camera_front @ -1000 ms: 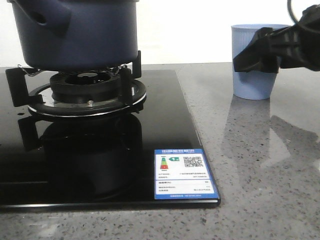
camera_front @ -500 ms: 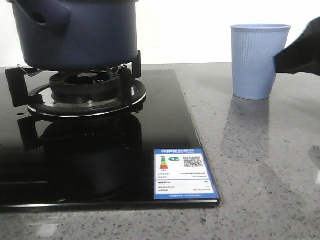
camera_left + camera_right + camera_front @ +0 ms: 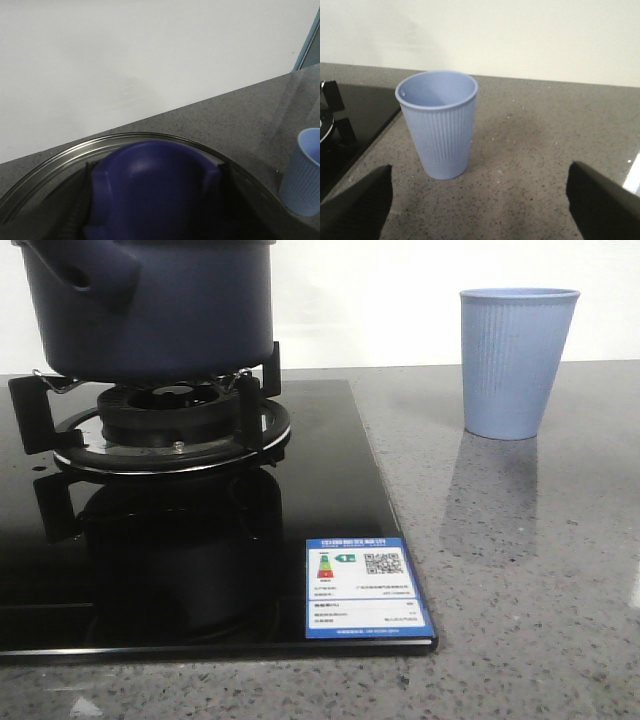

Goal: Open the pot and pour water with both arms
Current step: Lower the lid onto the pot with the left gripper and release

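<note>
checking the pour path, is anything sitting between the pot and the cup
Nothing visible does. The pot sits on the burner, and the counter between it and the upright cup shows bare. The right hand is open, facing the cup with nothing between.

Pots: one, dark navy-blue pot [image 3: 150,305], with one stubby side handle [image 3: 85,270].
Lid knobs: one, dark blue knob [image 3: 150,192], seen in the left wrist view.
Cups: one, light blue ribbed cup [image 3: 517,360].
Gas burners: one, black burner [image 3: 170,410].
Glass cooktops: one, black cooktop [image 3: 200,560].
Printed labels: one, blue-bordered label [image 3: 365,585].
Stone counters: one, grey speckled counter [image 3: 520,570].
Gripper fingers in view: four, dark fingers [image 3: 355,207], two in each wrist view.
</note>
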`<state>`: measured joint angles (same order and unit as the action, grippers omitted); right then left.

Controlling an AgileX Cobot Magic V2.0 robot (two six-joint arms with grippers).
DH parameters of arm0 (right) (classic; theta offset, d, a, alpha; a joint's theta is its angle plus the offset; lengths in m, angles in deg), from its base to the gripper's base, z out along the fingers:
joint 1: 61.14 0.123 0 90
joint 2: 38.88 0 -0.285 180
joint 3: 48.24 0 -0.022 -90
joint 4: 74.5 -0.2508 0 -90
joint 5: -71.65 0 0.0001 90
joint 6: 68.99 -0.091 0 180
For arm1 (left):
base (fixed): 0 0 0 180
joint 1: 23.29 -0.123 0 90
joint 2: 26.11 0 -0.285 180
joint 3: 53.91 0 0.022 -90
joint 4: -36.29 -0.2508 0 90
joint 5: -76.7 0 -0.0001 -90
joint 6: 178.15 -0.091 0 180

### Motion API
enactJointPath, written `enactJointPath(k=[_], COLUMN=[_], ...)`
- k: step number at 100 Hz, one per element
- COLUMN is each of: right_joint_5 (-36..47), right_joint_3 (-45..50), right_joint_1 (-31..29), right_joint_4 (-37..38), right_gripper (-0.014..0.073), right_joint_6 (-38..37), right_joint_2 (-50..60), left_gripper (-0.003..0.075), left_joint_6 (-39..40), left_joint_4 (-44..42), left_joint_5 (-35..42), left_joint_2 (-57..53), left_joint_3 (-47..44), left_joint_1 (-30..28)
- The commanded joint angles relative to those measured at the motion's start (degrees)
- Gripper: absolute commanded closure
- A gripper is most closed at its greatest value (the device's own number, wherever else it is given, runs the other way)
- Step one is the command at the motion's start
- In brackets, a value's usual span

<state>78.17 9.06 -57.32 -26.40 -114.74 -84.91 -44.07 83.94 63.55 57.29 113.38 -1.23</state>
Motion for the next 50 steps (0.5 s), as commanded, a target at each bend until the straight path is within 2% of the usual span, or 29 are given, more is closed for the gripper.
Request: enactJointPath(k=[1,50], right_joint_5=[1.5,1.6], right_joint_3=[-1.4,-1.4], right_joint_1=[-0.2,-0.2], right_joint_4=[-0.2,-0.2], right_gripper=[-0.0022,-0.0022], right_joint_6=[-0.2,-0.6], right_joint_2=[1.3,1.4], left_gripper=[0.0361,0.0361], left_joint_6=[-0.3,-1.3], left_joint_4=[1.8,2.4], left_joint_5=[4.6,4.8], left_joint_2=[-1.1,2.7], left_joint_3=[2.3,2.3], left_joint_1=[0.4,1.8])
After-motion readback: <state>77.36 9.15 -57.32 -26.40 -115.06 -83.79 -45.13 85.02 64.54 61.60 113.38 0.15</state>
